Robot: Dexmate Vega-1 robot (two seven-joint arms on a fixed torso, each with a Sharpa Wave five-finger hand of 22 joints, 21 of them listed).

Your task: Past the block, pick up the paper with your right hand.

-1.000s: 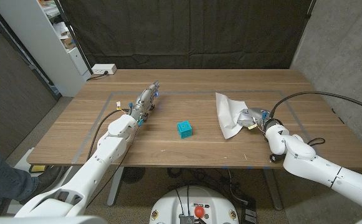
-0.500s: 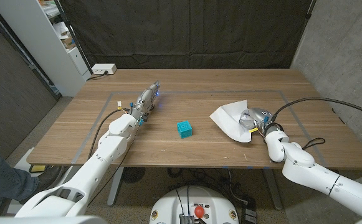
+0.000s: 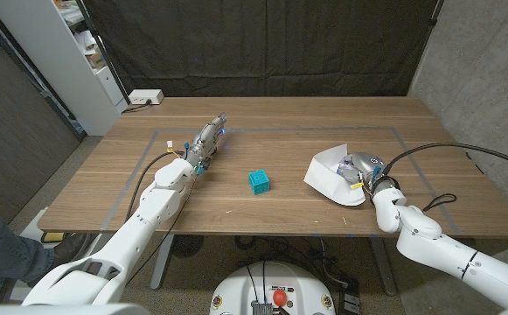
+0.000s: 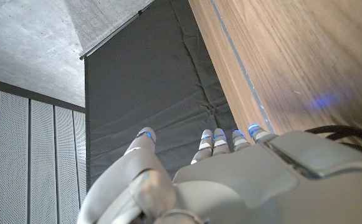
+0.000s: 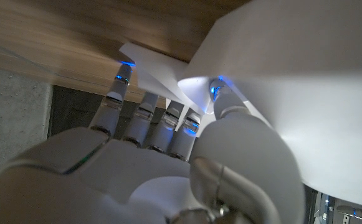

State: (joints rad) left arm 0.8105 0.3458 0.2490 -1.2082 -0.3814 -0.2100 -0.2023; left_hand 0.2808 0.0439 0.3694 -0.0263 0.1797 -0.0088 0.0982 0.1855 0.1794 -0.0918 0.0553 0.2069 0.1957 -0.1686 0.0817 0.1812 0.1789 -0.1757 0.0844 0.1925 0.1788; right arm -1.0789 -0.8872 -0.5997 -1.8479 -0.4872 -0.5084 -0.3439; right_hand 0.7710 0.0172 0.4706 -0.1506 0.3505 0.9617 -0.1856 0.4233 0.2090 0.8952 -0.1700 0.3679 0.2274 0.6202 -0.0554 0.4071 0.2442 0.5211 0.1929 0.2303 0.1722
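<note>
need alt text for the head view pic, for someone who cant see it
The robot's right hand grips a curled white sheet of paper at the right side of a wooden table. A small teal block sits near the table's middle, and the left hand is stretched out on the left side, holding nothing.

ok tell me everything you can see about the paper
The paper is a white, stiff-looking creased sheet, curled up into a scoop shape on the right side of the table, well right of the teal block. The right hand grips it, thumb on one side and fingers on the other.
</note>
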